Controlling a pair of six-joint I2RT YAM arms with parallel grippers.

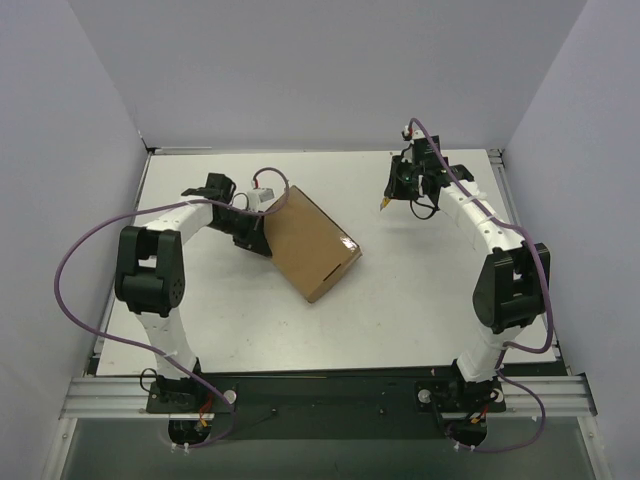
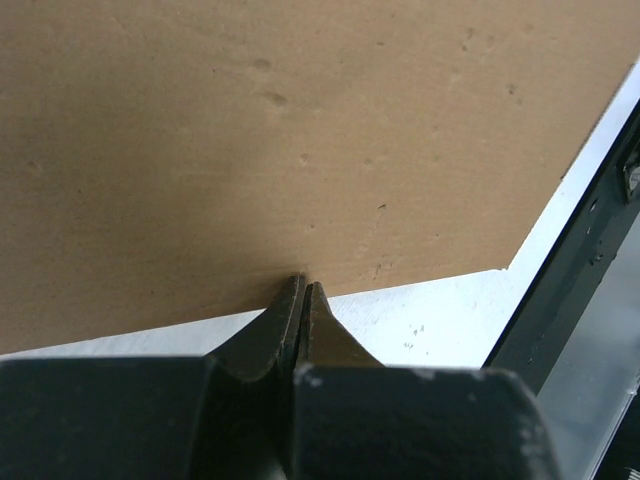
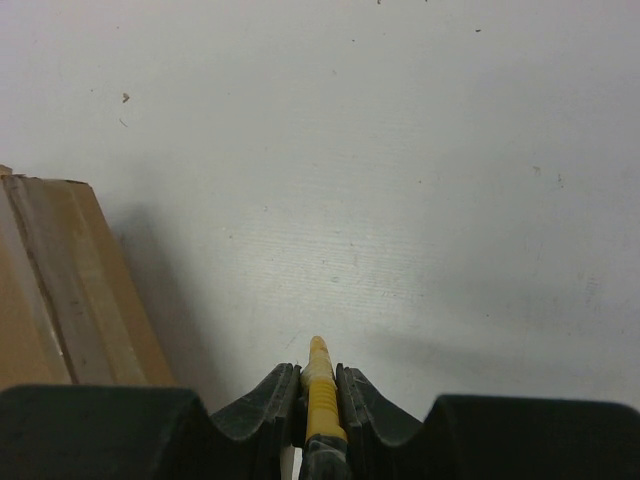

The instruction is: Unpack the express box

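The express box [image 1: 310, 243] is a flat brown cardboard mailer lying closed and skewed on the white table, left of centre. My left gripper [image 1: 262, 224] is shut with nothing in it, its fingertips touching the box's left edge; in the left wrist view the brown cardboard [image 2: 300, 140] fills the frame above the left gripper [image 2: 303, 285]. My right gripper [image 1: 392, 195] hovers to the right of the box, shut on a small yellow utility knife [image 3: 320, 385] whose tip [image 1: 382, 204] points down at the table. The box's taped side [image 3: 60, 290] shows at the left of the right wrist view.
White table [image 1: 420, 290] with grey walls on three sides. A black rail [image 2: 580, 260] runs along the table's edge in the left wrist view. Purple cables loop off both arms.
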